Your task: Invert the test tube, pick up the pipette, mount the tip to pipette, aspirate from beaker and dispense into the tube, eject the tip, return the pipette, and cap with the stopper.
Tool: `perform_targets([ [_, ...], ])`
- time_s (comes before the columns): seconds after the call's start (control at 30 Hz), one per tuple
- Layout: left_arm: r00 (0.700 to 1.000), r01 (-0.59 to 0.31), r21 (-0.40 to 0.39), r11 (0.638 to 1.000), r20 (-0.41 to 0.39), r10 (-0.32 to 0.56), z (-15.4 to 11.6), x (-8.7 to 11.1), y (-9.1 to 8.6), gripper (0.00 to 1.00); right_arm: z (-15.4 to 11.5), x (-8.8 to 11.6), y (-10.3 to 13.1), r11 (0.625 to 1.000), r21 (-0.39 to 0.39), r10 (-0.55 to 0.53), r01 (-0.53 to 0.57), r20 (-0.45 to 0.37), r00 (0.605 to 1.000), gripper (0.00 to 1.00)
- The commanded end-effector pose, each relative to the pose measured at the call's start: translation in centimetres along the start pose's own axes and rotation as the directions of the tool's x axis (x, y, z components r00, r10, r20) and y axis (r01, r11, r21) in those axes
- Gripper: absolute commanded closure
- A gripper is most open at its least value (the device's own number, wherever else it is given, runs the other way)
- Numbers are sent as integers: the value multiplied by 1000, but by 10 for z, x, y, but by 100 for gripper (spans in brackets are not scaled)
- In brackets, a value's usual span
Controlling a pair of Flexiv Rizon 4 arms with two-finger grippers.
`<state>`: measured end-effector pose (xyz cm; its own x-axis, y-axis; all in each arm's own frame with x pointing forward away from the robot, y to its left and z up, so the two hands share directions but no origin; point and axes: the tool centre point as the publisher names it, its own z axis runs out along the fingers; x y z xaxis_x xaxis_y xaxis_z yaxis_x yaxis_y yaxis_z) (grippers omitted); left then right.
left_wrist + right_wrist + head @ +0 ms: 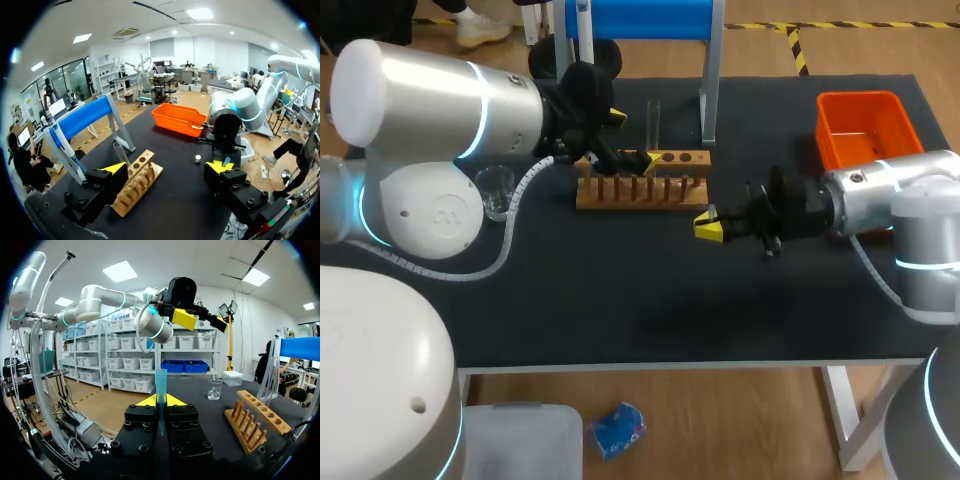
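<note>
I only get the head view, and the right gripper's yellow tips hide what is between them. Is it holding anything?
Observer: Yes, the right gripper is shut on a slim translucent blue tip standing between its fingers.
Operator: And the left gripper?
Observer: The left gripper is open, nothing between its fingers, the wooden rack beside one.
Operator: Anything else?
Observer: A small white round piece lies on the black table ahead of it.

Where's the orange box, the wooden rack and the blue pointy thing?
Orange plastic bin (860,96): head view, far rim.
Wooden test tube rack (642,188): head view, peg row.
Blue plastic pipette tip (161,382): right wrist view, upper shaft.
</note>
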<state>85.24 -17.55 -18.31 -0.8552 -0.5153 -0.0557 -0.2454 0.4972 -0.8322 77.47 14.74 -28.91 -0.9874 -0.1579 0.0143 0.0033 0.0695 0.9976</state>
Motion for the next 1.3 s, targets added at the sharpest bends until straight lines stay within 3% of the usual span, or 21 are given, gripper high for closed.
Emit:
perform_targets([
  [0.03,998,46,-16,999,48,-45,-6,-14,0,0,-13,0,2,1000,7,-1,1,5,1000,100],
  [0.33,982,90,40,995,165,-96,-6,-63,6,0,-46,1,6,1000,15,5,-6,36,999,100],
  [0.73,900,178,83,981,389,-196,8,-123,0,0,-69,2,6,1000,-9,10,-10,26,1000,100],
  [1.27,900,178,83,981,389,-196,8,-123,0,0,-69,2,6,1000,-9,10,-10,26,1000,100],
  [1.3,885,190,111,975,410,-220,10,-131,0,0,-69,2,6,1000,-9,10,-10,26,1000,100],
])
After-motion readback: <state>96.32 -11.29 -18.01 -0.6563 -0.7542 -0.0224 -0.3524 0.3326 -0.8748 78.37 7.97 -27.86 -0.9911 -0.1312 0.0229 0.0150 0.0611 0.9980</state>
